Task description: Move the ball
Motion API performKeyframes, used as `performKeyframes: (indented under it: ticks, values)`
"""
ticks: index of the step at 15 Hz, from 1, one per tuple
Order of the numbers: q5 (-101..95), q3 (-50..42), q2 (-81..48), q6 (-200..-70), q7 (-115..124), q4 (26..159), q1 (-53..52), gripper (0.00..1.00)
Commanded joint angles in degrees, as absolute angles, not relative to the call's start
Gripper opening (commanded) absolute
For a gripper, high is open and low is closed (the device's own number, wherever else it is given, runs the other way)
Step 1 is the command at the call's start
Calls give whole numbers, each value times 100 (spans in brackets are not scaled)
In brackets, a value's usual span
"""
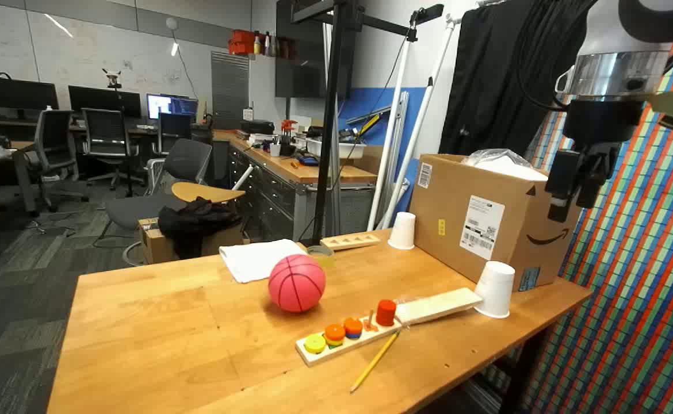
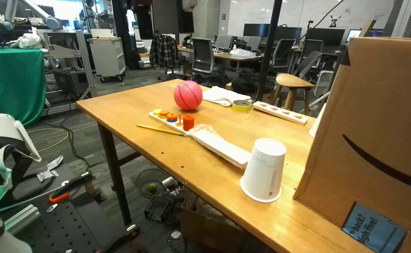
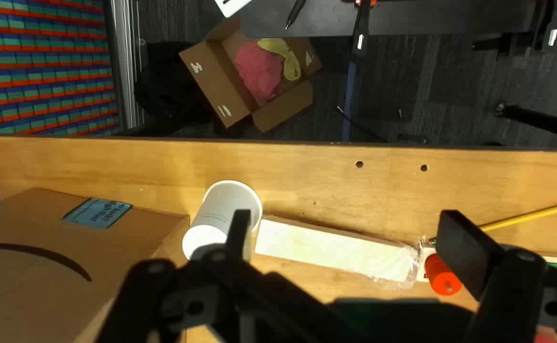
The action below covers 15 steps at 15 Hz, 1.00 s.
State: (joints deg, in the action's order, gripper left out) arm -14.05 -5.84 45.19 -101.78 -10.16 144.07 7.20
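Observation:
The pink ball (image 1: 297,283) with dark seam lines rests on the wooden table, and it also shows in an exterior view (image 2: 188,95). In the wrist view only a small pinkish patch shows at the bottom right corner, behind the gripper, too little to be sure it is the ball. My gripper (image 1: 572,204) hangs high at the right, near the cardboard box and apart from the ball. In the wrist view the gripper (image 3: 346,228) has its fingers wide apart with nothing held between them.
A cardboard box (image 1: 463,218) stands at the table's right end. White upturned cups (image 1: 496,289) (image 1: 402,231) stand by it. A peg toy with coloured rings (image 1: 335,334), a plastic-wrapped wooden board (image 1: 437,306), a pencil (image 1: 374,362), a white cloth (image 1: 256,261) and tape (image 2: 242,106) lie near the ball.

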Motion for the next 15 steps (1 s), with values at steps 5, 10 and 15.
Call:
performKeyframes:
  ticks: [5,10,15]
  values:
    - [-1448,-642,4555,-10150,-969,14304,634,100]
    - [-1448,-642,4555,-10150,-969,14303,634,100]
    - [-1448,-642,4555,-10150,-969,14302,634,100]
